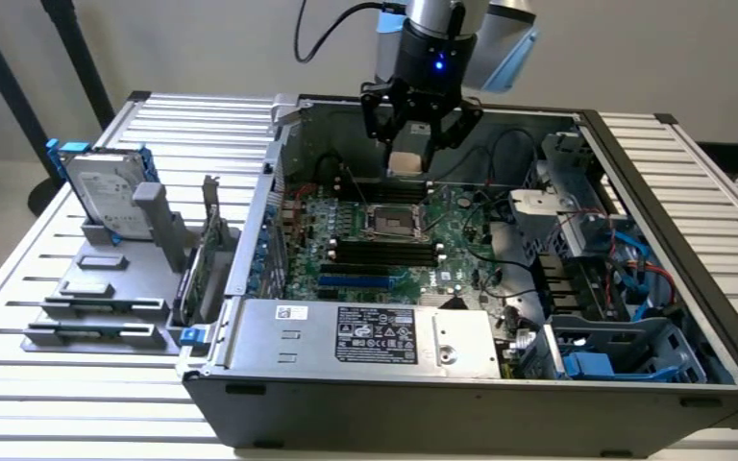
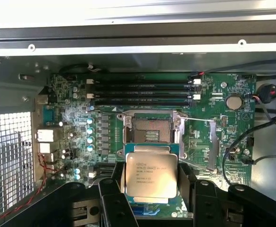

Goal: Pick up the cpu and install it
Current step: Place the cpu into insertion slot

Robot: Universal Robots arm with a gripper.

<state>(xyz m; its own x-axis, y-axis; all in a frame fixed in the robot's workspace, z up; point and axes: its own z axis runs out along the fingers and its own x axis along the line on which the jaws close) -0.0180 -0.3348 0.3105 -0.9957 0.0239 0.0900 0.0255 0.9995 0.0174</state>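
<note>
The cpu (image 2: 150, 172), a flat square chip with a shiny silver top and printed text, is held between my gripper's (image 2: 152, 182) black fingers (image 2: 113, 191), one at each side edge. It hangs above the green motherboard (image 2: 71, 123), just short of the open cpu socket (image 2: 152, 130) with its metal frame. In the exterior view my gripper (image 1: 407, 154) hovers inside the open computer case (image 1: 472, 384) near its back wall. The cpu (image 1: 405, 159) sits between its fingers, above and behind the socket (image 1: 388, 223).
A hard drive in a blue frame (image 1: 100, 187) stands upright on a grey holder (image 1: 93, 312) at the exterior view's left. Memory slots (image 2: 142, 90) lie beside the socket. A power supply (image 1: 369, 336), cables (image 1: 523, 279) and blue drive bays (image 1: 600, 360) crowd the case.
</note>
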